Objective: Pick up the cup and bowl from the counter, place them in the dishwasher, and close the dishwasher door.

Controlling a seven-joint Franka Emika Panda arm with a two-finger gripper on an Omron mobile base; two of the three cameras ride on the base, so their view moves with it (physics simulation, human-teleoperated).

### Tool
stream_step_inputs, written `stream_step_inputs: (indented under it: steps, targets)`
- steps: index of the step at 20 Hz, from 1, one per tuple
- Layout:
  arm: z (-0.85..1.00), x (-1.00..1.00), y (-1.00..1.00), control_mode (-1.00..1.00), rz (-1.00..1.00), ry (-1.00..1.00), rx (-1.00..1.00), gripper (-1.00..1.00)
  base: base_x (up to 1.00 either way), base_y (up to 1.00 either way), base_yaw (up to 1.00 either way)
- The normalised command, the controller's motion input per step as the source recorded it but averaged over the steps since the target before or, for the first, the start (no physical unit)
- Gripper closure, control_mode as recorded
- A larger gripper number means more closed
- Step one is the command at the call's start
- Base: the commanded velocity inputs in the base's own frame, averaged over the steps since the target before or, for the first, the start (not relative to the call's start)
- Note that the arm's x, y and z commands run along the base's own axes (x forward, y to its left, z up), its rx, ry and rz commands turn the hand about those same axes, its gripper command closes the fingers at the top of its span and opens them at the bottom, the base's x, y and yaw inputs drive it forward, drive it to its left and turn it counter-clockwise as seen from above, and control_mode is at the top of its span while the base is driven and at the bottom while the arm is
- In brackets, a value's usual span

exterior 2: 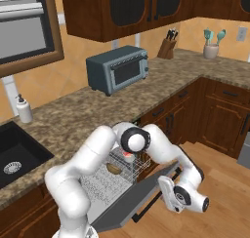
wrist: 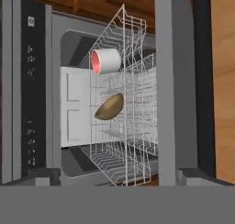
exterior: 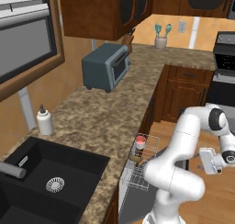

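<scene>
The cup (wrist: 105, 61) and the bowl (wrist: 110, 107) were both sitting in the white wire rack (wrist: 133, 103) of the dishwasher (exterior: 133, 191), cup just beside bowl, straight ahead of the gripper (exterior 2: 168, 195) in the hand view. So the loading looked done, folks: nothing of the pair remained on the counter (exterior: 105, 113). What was left, by my read, was the last job, shutting the dishwasher door (exterior 2: 129, 198), which was hanging down and out, wide open, its grey panel running beneath the rack.

The gripper itself hung low at the door's outer edge, on the floor side, jaws spread wide and holding nothing. Whether it was touching the door edge could not be told; it was close, certainly.

Further out from the tool, up on the speckled granite, stood a grey toaster oven (exterior 2: 118, 69), with a knife block (exterior 2: 167, 46) and a holder of teal utensils (exterior 2: 212, 46) farther along against the back wall. Off to the sink side sat a white soap bottle (exterior: 44, 121) beside the black sink (exterior: 41, 182). Dark reddish cabinets ran above and below, a black stove (exterior: 225, 69) stood round the corner, and the floor (exterior 2: 215, 183) was light wood.
</scene>
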Motion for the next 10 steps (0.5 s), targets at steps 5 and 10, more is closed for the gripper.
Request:
stream_step_inputs:
  steps: [5, 10]
  targets:
    - [-0.74, 0.29, 0.00, -1.00, 0.04, 0.00, 0.23, -1.00, 0.00, 0.00, 0.00]
    - [-0.54, 0.34, -0.04, -1.00, 0.03, -0.07, 0.10, -1.00, 0.00, 0.00, 0.00]
